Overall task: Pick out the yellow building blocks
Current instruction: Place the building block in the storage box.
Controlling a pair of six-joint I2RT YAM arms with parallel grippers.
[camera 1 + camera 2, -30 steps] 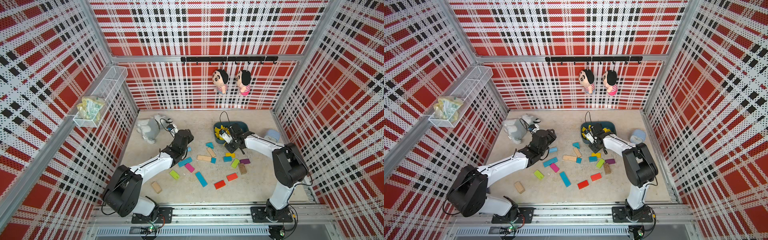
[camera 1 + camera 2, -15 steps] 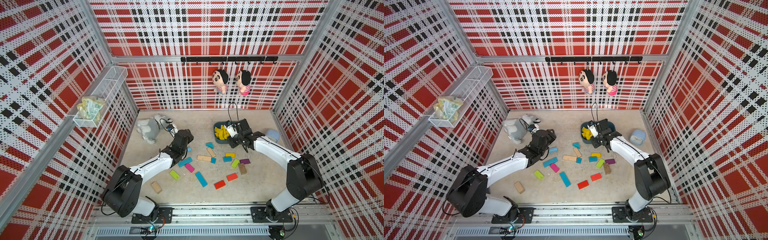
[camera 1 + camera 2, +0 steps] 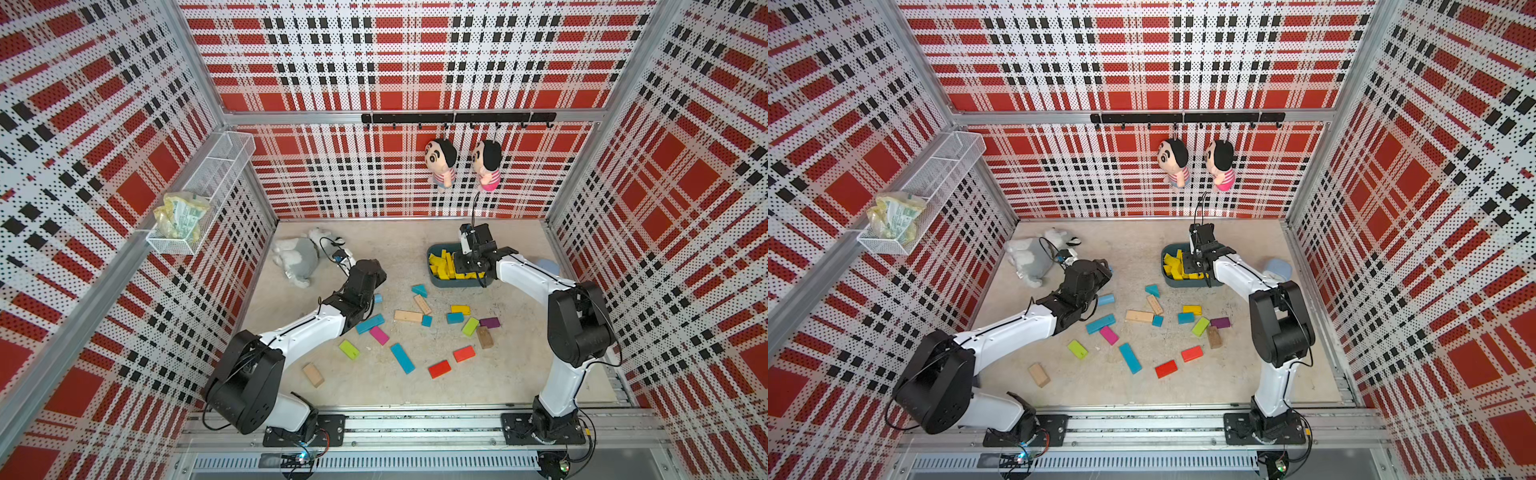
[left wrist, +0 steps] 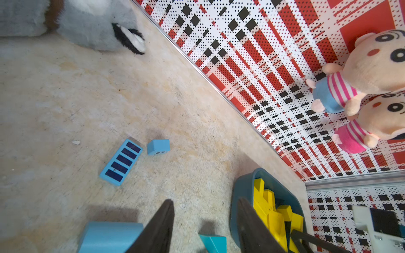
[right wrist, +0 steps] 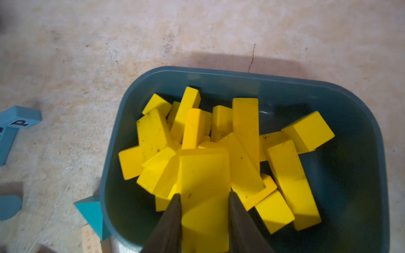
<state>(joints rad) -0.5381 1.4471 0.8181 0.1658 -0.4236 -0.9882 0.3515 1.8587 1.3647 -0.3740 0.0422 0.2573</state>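
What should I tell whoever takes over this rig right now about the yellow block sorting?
Right gripper: shut on a yellow block, over the teal bin.
Left gripper: open, empty, well above the table.
Done: pile of yellow blocks in the bin.
Left: release the held one; fetch the loose yellow block on the table, the only one I can see.

You have bright, even light from above in both top views, faint shadows under the arms (image 3: pixel 307 328), and walls (image 3: pixel 83 124) bending at the frame edges. In the right wrist view the fingers (image 5: pixel 168 225) and the yellow block (image 5: pixel 203 186) between them are blurred; the bin (image 5: pixel 350 114) is dim inside.
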